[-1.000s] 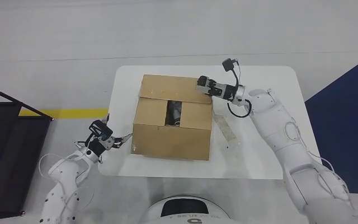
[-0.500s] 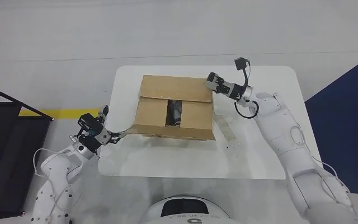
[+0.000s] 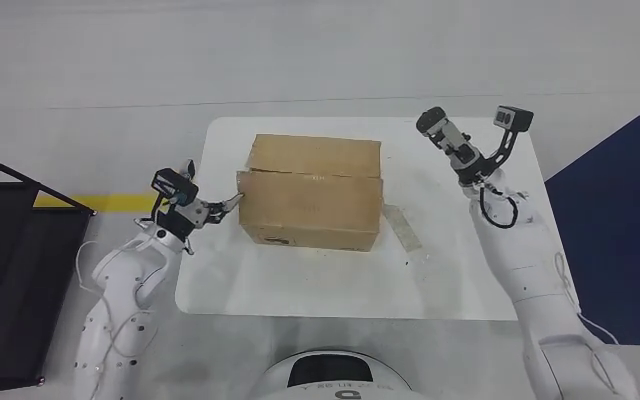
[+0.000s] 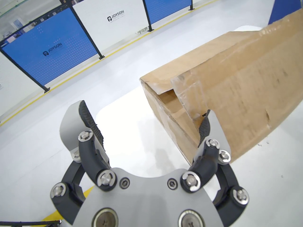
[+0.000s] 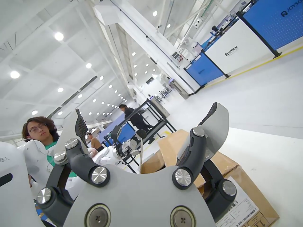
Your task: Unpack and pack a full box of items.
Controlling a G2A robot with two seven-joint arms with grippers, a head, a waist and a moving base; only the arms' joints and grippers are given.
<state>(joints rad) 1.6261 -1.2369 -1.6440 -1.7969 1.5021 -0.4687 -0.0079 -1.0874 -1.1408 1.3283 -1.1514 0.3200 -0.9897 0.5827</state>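
A brown cardboard box (image 3: pixel 312 205) stands in the middle of the white table (image 3: pixel 460 280); its flaps are folded up over the top and hide what is inside. My left gripper (image 3: pixel 226 206) is open at the box's left front corner. In the left wrist view one fingertip (image 4: pixel 205 126) touches the taped flap edge of the box (image 4: pixel 239 95), and the left gripper (image 4: pixel 146 121) holds nothing. My right gripper (image 3: pixel 432 122) is open and raised off the box's back right corner. In the right wrist view the right gripper (image 5: pixel 148 115) is empty, with the box (image 5: pixel 227 166) below it.
A clear strip of tape (image 3: pixel 404 232) lies on the table just right of the box. A black rack (image 3: pixel 25 270) stands on the floor to the left of the table. Bare table surface lies in front of and to the right of the box.
The left gripper swung the front flap up from hanging down, and it now covers the opening. The right gripper let go of the back flap and pulled up and away to the right.
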